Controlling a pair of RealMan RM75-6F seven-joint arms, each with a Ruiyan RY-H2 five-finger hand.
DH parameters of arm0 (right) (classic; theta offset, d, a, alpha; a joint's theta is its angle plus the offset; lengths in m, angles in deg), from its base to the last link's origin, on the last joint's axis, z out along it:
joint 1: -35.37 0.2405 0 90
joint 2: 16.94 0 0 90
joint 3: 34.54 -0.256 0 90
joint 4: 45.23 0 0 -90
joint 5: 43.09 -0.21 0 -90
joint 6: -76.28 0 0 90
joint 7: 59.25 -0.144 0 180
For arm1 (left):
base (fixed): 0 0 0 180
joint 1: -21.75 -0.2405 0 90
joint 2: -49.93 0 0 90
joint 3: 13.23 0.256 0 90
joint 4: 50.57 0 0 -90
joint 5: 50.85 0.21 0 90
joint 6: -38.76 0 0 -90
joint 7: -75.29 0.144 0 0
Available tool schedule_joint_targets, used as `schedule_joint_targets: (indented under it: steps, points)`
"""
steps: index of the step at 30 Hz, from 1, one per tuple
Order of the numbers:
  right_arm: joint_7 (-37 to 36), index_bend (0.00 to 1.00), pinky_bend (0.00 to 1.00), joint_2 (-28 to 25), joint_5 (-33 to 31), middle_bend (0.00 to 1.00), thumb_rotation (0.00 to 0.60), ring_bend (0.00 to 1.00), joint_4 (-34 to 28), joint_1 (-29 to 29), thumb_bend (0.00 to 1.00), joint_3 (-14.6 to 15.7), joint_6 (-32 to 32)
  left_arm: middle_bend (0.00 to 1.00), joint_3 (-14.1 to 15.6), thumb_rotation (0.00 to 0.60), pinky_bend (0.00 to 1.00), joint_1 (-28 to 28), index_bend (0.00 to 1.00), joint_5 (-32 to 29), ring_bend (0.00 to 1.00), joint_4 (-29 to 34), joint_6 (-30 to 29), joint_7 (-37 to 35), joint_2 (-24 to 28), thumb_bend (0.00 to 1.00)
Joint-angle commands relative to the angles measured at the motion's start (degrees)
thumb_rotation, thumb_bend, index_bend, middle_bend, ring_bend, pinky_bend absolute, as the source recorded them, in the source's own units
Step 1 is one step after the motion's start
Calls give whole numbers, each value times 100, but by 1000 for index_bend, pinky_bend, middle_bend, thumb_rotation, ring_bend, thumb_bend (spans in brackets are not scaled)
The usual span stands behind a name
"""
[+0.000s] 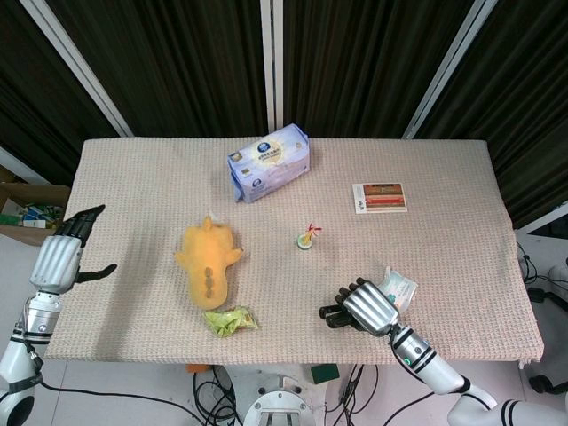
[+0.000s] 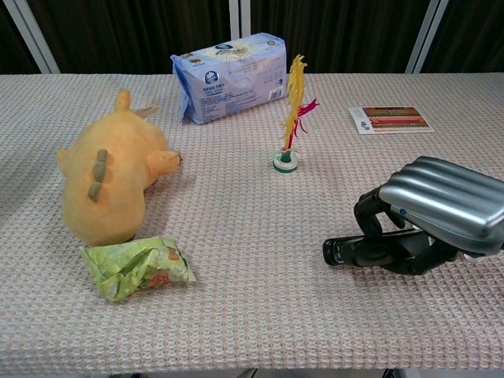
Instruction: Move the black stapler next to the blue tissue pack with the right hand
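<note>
The right hand (image 2: 429, 216) has its fingers wrapped around the black metal stapler (image 2: 354, 252) at the near right of the table. The rectangular blue plastic tissue pack (image 2: 228, 76) lies far and left of it, diagonally across. The stapler's long axis runs left-right.

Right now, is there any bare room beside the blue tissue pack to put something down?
Yes. Bare cloth lies between the blue tissue pack and the card, and in front of the pack, above the shuttlecock. It is crowded around the right hand, black stapler and packet.
</note>
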Motion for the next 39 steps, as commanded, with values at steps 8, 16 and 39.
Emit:
schedule_joint_targets:
  steps: [8,16,39]
  points:
    - [-24,807,585,-563,-585,651,600,584,-210,315,477,-796,-18,122,8,600,209,-68,40,19,129,10,-80,-64,57,92]
    - [-210,810,591,-134,-1824,650,600,583,1060,1232,468,-1706,1107,122,29,600,209,-174,40,32,129,33,-197,-92,134,93]
    - [-690,604,540,2310,-2548,517,600,494,4537,3686,339,-2139,2730,122,42,600,209,-181,40,-45,129,-230,21,-329,107,94]
